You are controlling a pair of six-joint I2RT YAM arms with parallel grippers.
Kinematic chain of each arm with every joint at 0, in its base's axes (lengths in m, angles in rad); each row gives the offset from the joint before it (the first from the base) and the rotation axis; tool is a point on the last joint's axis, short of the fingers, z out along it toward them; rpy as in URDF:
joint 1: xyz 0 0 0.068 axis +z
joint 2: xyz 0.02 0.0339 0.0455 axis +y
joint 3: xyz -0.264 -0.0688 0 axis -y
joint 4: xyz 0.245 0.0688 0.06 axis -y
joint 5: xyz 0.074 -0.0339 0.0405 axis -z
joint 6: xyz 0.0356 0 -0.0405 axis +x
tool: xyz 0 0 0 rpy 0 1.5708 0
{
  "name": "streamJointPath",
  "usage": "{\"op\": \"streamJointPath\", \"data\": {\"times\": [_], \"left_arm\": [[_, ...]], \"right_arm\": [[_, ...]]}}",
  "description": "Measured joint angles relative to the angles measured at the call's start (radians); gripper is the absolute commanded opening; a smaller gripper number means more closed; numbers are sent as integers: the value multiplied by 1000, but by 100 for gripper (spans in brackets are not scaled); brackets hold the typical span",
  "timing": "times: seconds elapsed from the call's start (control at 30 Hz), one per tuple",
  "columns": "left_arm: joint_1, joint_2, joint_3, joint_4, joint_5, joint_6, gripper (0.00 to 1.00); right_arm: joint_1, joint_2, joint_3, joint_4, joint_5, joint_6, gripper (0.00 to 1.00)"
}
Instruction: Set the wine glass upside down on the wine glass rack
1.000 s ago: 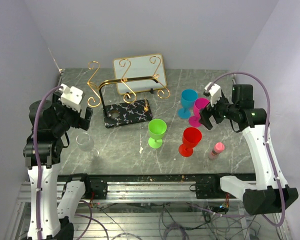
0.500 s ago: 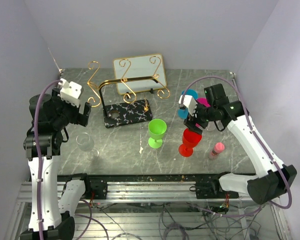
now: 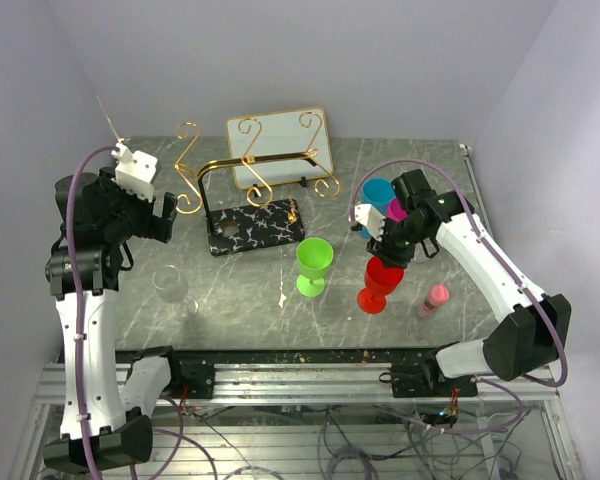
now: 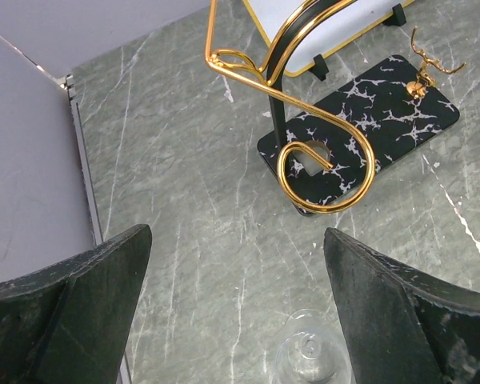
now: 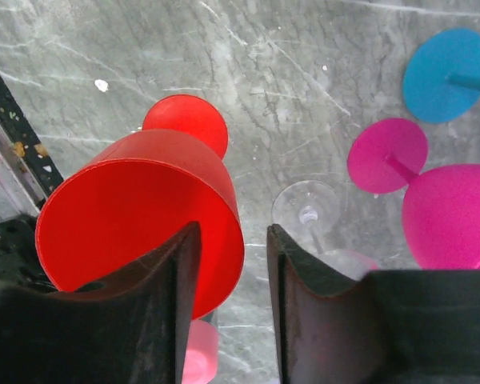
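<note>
The wine glass rack [image 3: 256, 226], gold wire scrolls on a black marbled slab, stands at the back left; the left wrist view shows its slab [image 4: 368, 112]. A red wine glass [image 3: 380, 276] stands upright right of centre. My right gripper [image 3: 385, 254] hangs over its rim. In the right wrist view the gripper [image 5: 232, 232] straddles the wall of the red glass [image 5: 136, 208], one finger inside the bowl and one outside, with a gap still showing. My left gripper [image 3: 166, 226] is wide open above a clear glass [image 3: 170, 285], which shows low between its fingers [image 4: 312, 356].
A green glass [image 3: 314, 258] stands mid-table, with blue [image 3: 377, 195] and magenta [image 3: 398, 212] glasses behind the right arm. Another clear glass [image 5: 308, 212] sits by the red one. A pink bottle [image 3: 433, 298] stands at the front right. A gold-rimmed white tray [image 3: 280, 140] leans behind the rack.
My right arm swung left from beside the magenta glass to over the red glass, and its jaws narrowed around the rim. My left arm drew back slightly, still open.
</note>
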Motion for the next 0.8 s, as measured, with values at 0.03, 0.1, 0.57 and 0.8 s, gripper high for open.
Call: {"op": "streamJointPath", "data": {"times": [0.03, 0.1, 0.57, 0.8], "left_arm": [[4, -1, 0, 0, 2, 0, 100], [11, -1, 0, 0, 3, 0, 100], [15, 23, 94, 2, 27, -26, 99], [15, 90, 218, 3, 129, -92, 99]], "right_arm": [[0, 7, 0, -2, -1, -6, 32], [0, 10, 0, -4, -6, -14, 26], [0, 21, 149, -73, -66, -40, 0], [0, -81, 272, -127, -66, -27, 0]]}}
